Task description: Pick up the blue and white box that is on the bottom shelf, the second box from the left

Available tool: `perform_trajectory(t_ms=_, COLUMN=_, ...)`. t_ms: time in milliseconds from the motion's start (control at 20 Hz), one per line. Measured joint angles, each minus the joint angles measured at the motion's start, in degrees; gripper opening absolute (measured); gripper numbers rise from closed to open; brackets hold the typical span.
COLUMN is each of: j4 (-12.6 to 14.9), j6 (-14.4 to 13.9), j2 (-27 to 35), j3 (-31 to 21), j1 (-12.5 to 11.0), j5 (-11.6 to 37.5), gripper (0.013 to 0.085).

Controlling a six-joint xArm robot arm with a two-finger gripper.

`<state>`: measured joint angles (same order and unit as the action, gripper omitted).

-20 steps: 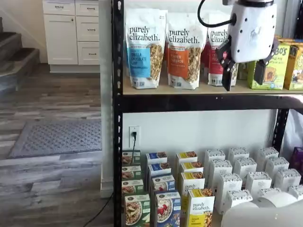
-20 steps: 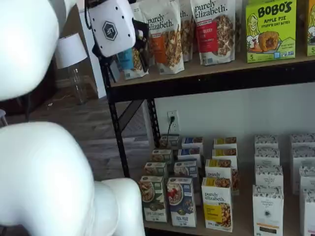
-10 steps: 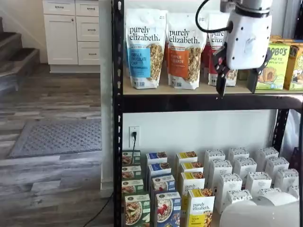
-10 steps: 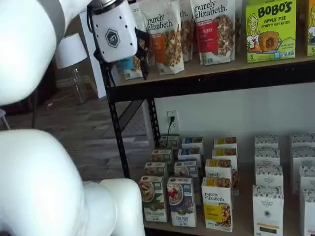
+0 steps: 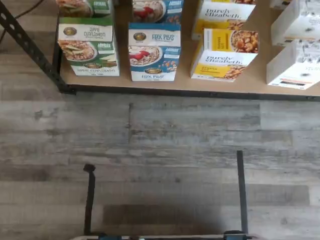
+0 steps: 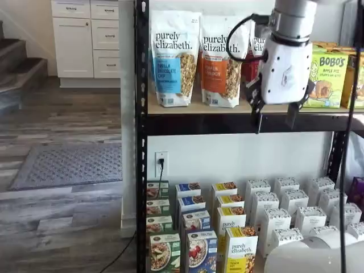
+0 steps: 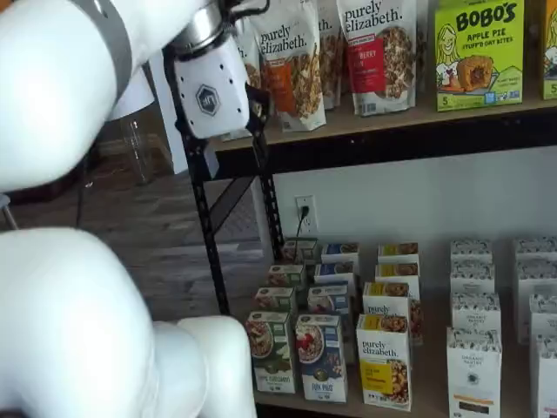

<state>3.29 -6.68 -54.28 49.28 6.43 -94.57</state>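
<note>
The bottom shelf (image 6: 267, 263) of the black rack carries rows of small cartons, and the blue and white box (image 6: 201, 252) stands in its front row between a green carton (image 6: 165, 252) on its left and a yellow carton (image 6: 240, 249) on its right. High above, level with the upper shelf's edge, the gripper (image 6: 274, 118) hangs with its black fingers (image 6: 257, 116) spread apart and empty.

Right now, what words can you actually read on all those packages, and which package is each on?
"purely elizabeth." – granola bags on the upper shelf
"BOBO'S APPLE PIE" – green box
"FLAX PLUS" – blue and white box
"APPLE CINNAMON" – green carton
"purely elizabeth." – yellow carton
White cartons: print too small to read.
</note>
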Motion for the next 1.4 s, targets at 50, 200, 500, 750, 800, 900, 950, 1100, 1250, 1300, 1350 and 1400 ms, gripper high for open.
perform_trajectory(t_ms=50, j4=-0.03, j6=-0.17, j2=0.03, j3=-0.76, j1=0.12, j5=0.66, gripper=0.0850)
perform_trajectory(t_ms=200, j4=-0.13, j6=-0.64, j2=0.02, j3=-3.43, j1=0.41, j5=3.23, gripper=0.0850)
perform_trajectory(t_ms=500, j4=-0.03, j6=-1.46, j2=0.28, j3=-8.95, j1=0.87, j5=8.61, gripper=0.0850)
perform_trajectory(t_ms=750, j4=-1.03, j6=-2.06, j2=0.04, j3=-14.43, j1=1.25, j5=14.71, gripper=0.0850)
perform_trajectory(t_ms=800, j4=-1.18, j6=-2.18, j2=0.22, j3=-15.30, j1=1.37, j5=15.64, gripper=0.0850)
perform_trajectory(t_ms=900, j4=-1.44, j6=-2.32, j2=0.35, j3=-16.79, j1=1.49, j5=17.32, gripper=0.0850)
perform_trajectory(t_ms=950, j4=-1.62, j6=-2.36, j2=0.40, j3=-17.69, j1=1.54, j5=18.34, gripper=0.0850)
perform_trajectory(t_ms=1100, j4=-2.24, j6=-2.30, j2=0.58, j3=-19.91, j1=1.57, j5=20.71, gripper=0.0850)
perform_trajectory(t_ms=1250, j4=-3.29, j6=-1.67, j2=0.97, j3=-22.42, j1=1.19, j5=23.43, gripper=0.0850)
perform_trajectory(t_ms=1300, j4=-3.55, j6=-1.52, j2=1.24, j3=-23.39, j1=1.14, j5=24.52, gripper=0.0850)
perform_trajectory(t_ms=1350, j4=-3.81, j6=-1.38, j2=1.40, j3=-24.09, j1=1.09, j5=25.37, gripper=0.0850)
perform_trajectory(t_ms=1400, j4=-4.03, j6=-1.33, j2=1.72, j3=-25.00, j1=1.10, j5=26.54, gripper=0.0850)
